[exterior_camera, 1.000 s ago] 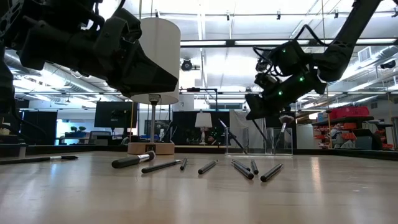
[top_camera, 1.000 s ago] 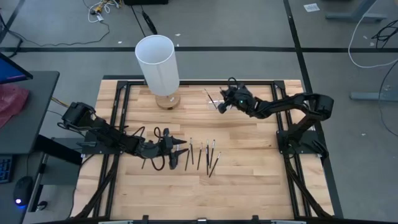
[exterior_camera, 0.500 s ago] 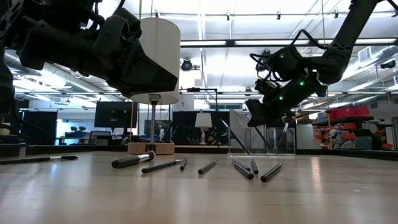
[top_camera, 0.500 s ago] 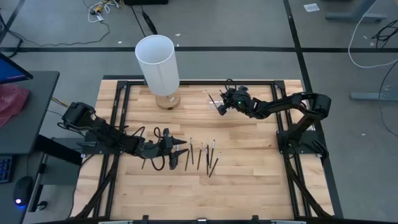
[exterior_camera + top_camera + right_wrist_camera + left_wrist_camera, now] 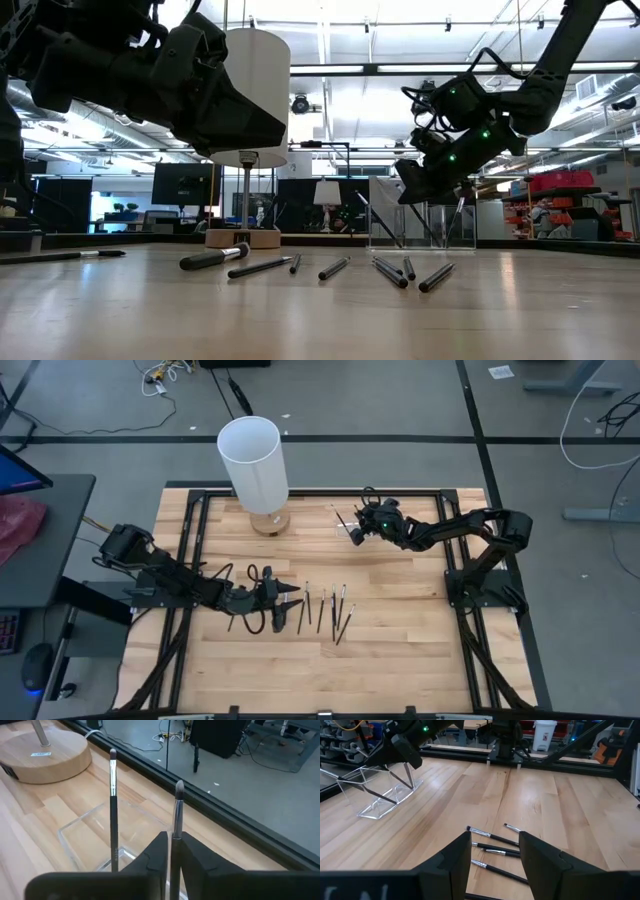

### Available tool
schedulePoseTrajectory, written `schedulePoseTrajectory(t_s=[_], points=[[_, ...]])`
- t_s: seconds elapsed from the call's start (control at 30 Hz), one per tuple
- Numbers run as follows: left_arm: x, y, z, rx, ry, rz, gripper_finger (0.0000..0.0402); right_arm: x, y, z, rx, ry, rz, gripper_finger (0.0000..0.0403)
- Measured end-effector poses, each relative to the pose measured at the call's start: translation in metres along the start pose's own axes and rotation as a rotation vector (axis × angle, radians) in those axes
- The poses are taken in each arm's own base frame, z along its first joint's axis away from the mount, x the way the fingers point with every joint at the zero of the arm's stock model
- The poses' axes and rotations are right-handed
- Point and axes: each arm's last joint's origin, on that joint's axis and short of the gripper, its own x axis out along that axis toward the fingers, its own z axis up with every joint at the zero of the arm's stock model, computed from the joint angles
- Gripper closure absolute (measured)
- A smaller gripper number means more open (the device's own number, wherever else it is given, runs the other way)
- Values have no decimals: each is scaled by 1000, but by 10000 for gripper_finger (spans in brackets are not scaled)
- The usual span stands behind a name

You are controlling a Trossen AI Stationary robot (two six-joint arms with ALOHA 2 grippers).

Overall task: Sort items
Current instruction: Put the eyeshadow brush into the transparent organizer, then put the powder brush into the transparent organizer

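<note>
floor: grey, loose cables | ceiling: strip lights | left: dark desk

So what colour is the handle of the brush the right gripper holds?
Black, with a dark bristle tip; the right wrist view shows it best.

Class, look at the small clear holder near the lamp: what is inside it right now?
One dark brush leans inside the clear holder. The right tool holds a second brush over it; its lower end is hidden by the fingers.
</note>
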Motion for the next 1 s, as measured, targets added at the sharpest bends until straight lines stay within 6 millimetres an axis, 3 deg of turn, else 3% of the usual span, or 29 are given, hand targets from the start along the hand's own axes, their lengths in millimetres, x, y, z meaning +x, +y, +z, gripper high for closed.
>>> schedulePoseTrajectory(t_s=[0.57, 0.8, 1.0], points=[[0, 0, 0, 0, 0, 0, 232, -5, -2, 8, -43, -36, -38, 269], [0, 0, 0, -2, 0, 1, 232, -37, 11, 37, -24, -176, 45, 268], [0, 0, 0, -21, 0, 3, 232, -81, 57, 46, -58, -266, 263, 283]])
